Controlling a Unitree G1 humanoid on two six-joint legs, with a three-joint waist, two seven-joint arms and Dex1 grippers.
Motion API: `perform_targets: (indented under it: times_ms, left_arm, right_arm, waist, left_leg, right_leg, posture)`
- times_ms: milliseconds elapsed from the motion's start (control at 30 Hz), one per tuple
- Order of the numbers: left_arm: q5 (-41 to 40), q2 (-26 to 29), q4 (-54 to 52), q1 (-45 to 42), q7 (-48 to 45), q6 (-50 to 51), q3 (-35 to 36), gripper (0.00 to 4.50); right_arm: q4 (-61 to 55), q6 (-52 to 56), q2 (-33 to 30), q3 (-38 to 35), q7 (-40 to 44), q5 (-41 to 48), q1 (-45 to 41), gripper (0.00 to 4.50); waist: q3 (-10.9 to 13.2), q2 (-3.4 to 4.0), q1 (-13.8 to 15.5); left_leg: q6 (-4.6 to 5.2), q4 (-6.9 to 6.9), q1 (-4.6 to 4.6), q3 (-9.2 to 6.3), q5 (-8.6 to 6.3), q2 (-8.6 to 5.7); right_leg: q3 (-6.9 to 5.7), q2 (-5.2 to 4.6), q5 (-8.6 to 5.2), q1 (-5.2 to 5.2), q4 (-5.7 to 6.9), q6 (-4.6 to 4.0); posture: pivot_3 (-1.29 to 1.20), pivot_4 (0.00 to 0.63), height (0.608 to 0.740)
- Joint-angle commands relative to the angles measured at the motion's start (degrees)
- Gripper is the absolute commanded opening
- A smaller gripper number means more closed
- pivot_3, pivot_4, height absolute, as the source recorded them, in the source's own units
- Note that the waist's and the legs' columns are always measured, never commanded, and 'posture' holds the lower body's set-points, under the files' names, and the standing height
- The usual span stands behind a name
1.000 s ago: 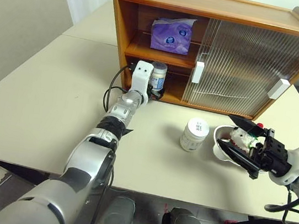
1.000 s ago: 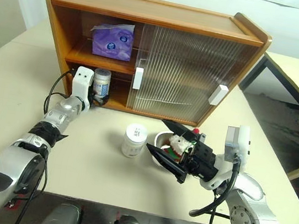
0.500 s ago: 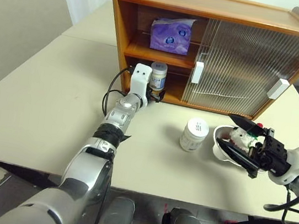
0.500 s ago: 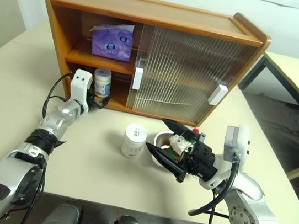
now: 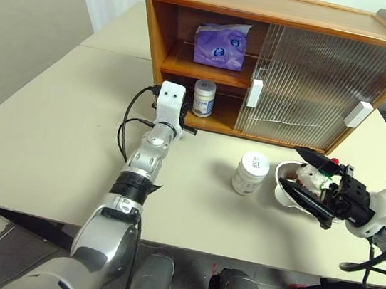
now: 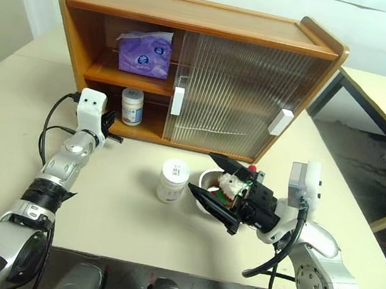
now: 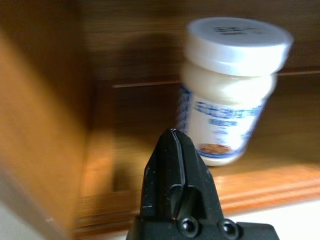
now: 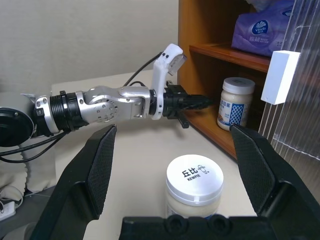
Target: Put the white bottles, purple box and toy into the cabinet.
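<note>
One labelled white jar sits on the cabinet lower shelf; left gripper, fingers pressed together, at its 7 o'clock. Right gripper spread wide near the toy, probably ready to grab.

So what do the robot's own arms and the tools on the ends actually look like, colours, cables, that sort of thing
Both arms are silver-grey metal with rounded joints and black bands. The left arm has a white boxy wrist block with two small dark dots, and loose black cables looping beside it. The left tool is black and tapers to a point. The right tool has two long, black, pointed fingers on a black base, with a white block and black cable behind.
</note>
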Motion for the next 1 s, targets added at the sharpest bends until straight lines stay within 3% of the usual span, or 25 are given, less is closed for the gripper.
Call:
perform_targets:
  times_ms: [33, 367, 1000]
  left_arm:
    - [0.2, -1.0, 3.3, -1.7, 1.0, -1.1, -0.2, 0.01]
    - [-0.8, -2.2, 14.3, -8.4, 1.2, -5.3, 0.8, 0.01]
    - [-1.2, -2.5, 22.0, -12.6, 1.3, -9.3, 1.5, 0.01]
  right_arm:
    - [0.2, 0.2, -0.4, 0.6, 0.3, -0.4, -0.5, 4.50]
    - [-0.5, 0.3, -0.8, -0.3, 0.0, -0.3, 0.2, 4.50]
    - [-1.0, -0.2, -0.5, -0.3, -0.5, -0.6, 0.8, 4.50]
  waist:
    - [0.0, -0.01, 0.1]
    - [0.1, -0.02, 0.1]
    - [0.1, -0.03, -0.4]
  left_leg:
    - [0.00, 0.00, 0.00, 0.00, 0.00, 0.00]
    - [0.00, 0.00, -0.01, 0.00, 0.00, 0.00]
    - [0.02, -0.01, -0.03, 0.01, -0.01, -0.06]
  right_leg:
    - [0.00, 0.00, 0.00, 0.00, 0.00, 0.00]
    - [0.03, -0.02, 0.00, 0.00, -0.01, 0.00]
    - [0.03, -0.02, -0.01, 0.00, -0.05, 0.04]
  posture:
    - [0.13, 0.030, 0.740]
    - [0.11, 0.029, 0.740]
    - [0.09, 0.017, 0.740]
